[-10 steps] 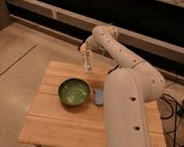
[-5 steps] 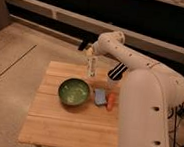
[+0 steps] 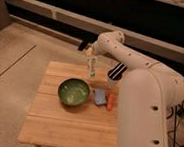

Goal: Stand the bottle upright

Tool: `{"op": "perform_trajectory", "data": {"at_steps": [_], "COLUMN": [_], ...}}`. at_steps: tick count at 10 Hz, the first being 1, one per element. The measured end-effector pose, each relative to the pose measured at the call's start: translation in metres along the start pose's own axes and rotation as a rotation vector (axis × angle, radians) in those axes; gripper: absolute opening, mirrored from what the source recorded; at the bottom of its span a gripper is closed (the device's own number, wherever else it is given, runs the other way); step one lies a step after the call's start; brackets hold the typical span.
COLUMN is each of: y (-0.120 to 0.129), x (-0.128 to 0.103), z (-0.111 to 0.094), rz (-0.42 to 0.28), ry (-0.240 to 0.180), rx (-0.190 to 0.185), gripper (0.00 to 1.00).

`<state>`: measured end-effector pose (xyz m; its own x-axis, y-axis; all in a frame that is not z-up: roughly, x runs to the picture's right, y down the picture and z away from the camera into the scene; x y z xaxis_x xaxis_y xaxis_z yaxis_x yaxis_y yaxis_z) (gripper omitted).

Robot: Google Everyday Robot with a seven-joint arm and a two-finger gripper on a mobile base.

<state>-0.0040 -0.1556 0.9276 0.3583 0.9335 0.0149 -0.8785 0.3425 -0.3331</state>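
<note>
The bottle [image 3: 92,67] is small, slim and whitish with a label. It hangs upright from my gripper [image 3: 90,52], which is shut on its top. Its base is at or just above the back part of the wooden table [image 3: 64,122]; I cannot tell if it touches. It is behind the green bowl [image 3: 73,91] and left of the white cup [image 3: 113,80]. My white arm [image 3: 137,63] reaches in from the right and covers the table's right side.
The green bowl sits mid-table. A blue object [image 3: 100,96] and an orange carrot [image 3: 110,101] lie right of it. The white cup holds black-striped sticks [image 3: 118,70]. Bare wood lies in front of the bowl. The floor shows on the left.
The gripper with the bottle has moved slightly right, staying level over the table's back part. The arm has swung so that the cup, blue object and carrot show.
</note>
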Motion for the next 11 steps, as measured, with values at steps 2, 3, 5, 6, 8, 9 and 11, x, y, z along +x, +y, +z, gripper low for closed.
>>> {"op": "perform_trajectory", "data": {"at_steps": [2, 3, 5, 6, 8, 9, 11], "y": [0.003, 0.001, 0.003, 0.005, 0.007, 0.010, 0.017], "x": [0.002, 0.002, -0.002, -0.006, -0.011, -0.013, -0.016], "z": [0.005, 0.006, 0.008, 0.009, 0.009, 0.009, 0.008], "rz": [-0.050, -0.073, -0.100, -0.107, -0.100, -0.094, -0.084], "ry": [0.028, 0.040, 0.045, 0.044, 0.039, 0.038, 0.040], "rx": [0.006, 0.010, 0.012, 0.010, 0.003, -0.005, -0.021], "gripper": [0.00, 0.00, 0.00, 0.00, 0.00, 0.00, 0.00]}}
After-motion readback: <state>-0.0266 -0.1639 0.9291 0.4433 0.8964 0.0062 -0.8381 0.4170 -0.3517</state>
